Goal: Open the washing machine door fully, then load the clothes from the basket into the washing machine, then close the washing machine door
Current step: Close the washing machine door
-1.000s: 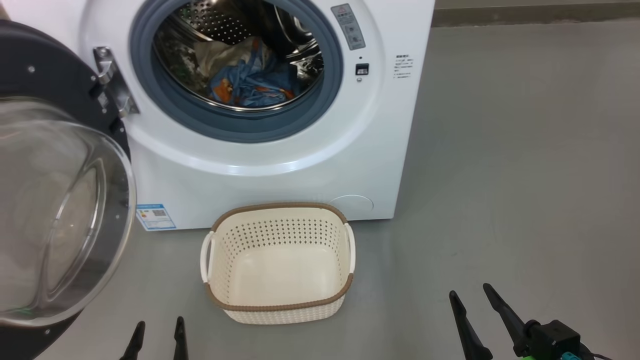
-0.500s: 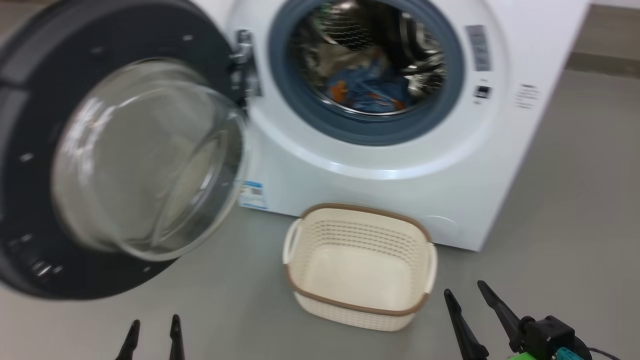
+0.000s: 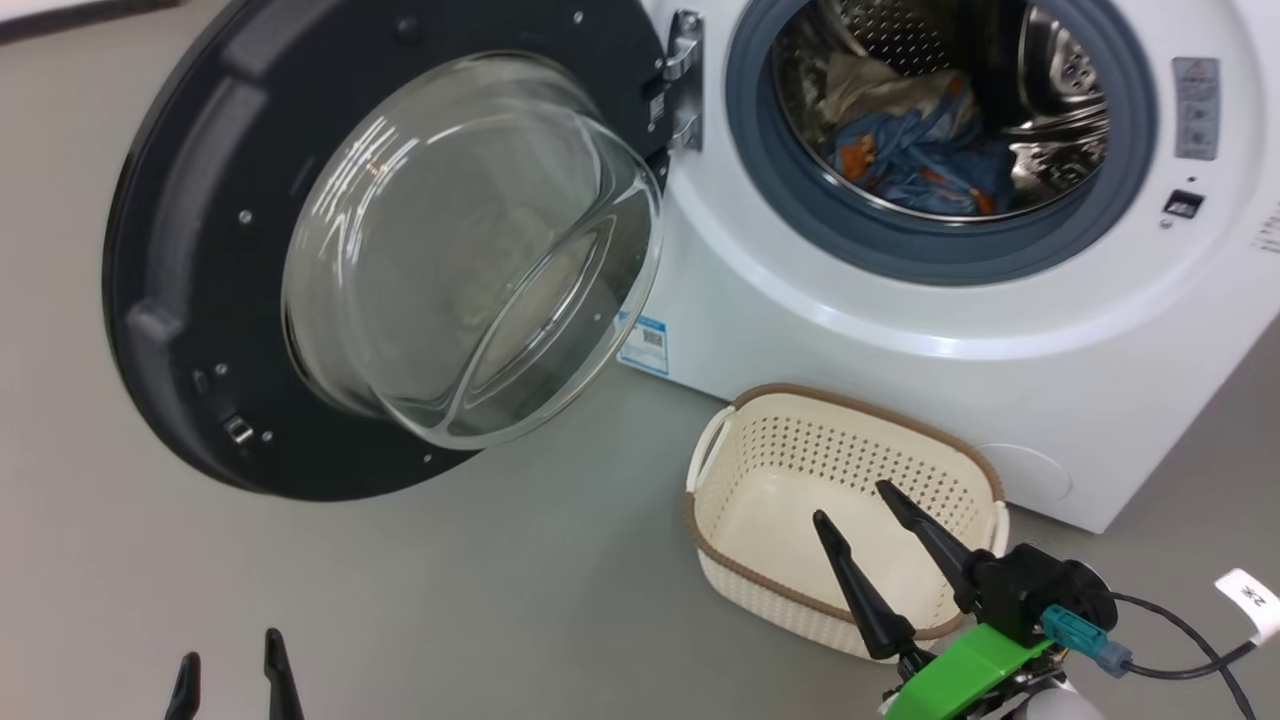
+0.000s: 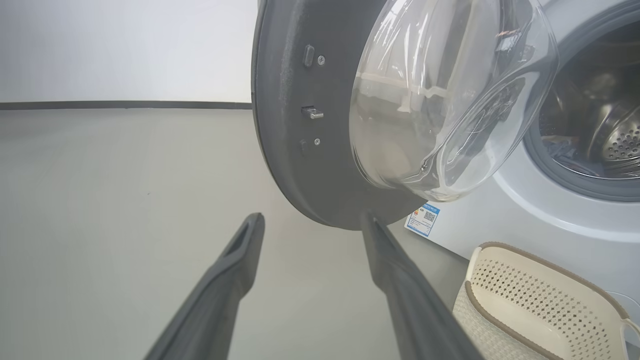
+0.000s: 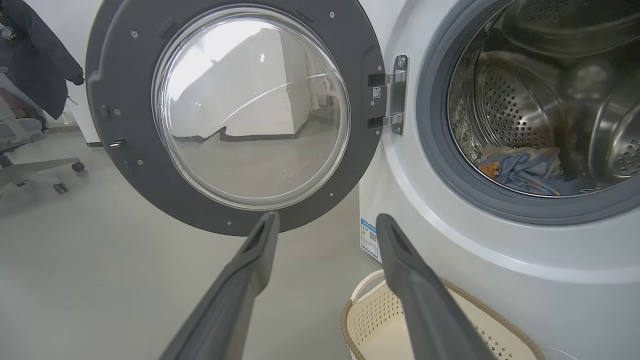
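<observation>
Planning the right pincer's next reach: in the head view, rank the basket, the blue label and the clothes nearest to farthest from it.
1. Basket, just below the right pincer.
2. Blue label, low on the washer front, leftward.
3. Clothes, deep inside the drum.

The smooth pale grey floor (image 3: 480, 590) carries the big white box-shaped front-loading washing machine (image 3: 900, 330). A small cream-white perforated plastic basket (image 3: 850, 450) with a brown woven-look rim stands just before the machine's front. A grey wheeled chair base (image 5: 45, 170) stands well apart.
</observation>
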Available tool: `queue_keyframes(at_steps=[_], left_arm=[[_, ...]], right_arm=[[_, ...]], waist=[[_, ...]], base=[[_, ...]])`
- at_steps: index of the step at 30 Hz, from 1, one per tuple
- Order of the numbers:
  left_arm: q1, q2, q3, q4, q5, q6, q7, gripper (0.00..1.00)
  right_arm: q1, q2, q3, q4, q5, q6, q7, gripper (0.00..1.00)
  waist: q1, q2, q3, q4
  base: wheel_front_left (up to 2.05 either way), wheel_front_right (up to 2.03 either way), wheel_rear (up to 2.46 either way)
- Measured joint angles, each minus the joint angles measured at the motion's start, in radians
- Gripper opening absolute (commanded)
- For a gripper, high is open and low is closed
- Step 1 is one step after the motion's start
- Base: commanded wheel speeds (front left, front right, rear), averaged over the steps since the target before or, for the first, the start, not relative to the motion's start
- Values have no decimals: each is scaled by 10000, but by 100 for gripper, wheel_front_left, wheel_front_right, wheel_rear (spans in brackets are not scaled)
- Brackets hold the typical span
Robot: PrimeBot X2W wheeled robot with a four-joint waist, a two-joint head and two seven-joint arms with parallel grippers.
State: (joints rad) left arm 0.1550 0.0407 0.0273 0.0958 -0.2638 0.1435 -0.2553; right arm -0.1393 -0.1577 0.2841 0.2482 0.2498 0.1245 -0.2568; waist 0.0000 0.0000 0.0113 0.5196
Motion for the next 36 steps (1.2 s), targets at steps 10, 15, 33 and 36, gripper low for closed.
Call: queue_keyframes(at_steps=[10,15,33,36], left_arm=[[66,-2,86,-128,-61,104,0,100],[58,-8,600,77,-54,-163,0,0],[-1521,2,4686,1567,-2468,-1582,0,0],[-2080,376,5256,2336,-3022,-1762,0,0]], right_arm=[[-149,-94,98,153,98,0,0,100],[-141,-58,-13,148,98,0,0,100],[198,182,-234,58,81,0,0,100],[208,213,-232,58,81,0,0,100]], waist=[[0,0,227,196],[1,0,187,170],[1,0,181,165],[0,0,165,146]], base=[[-3,-3,-3],[0,0,0],[0,0,0],[0,0,0]])
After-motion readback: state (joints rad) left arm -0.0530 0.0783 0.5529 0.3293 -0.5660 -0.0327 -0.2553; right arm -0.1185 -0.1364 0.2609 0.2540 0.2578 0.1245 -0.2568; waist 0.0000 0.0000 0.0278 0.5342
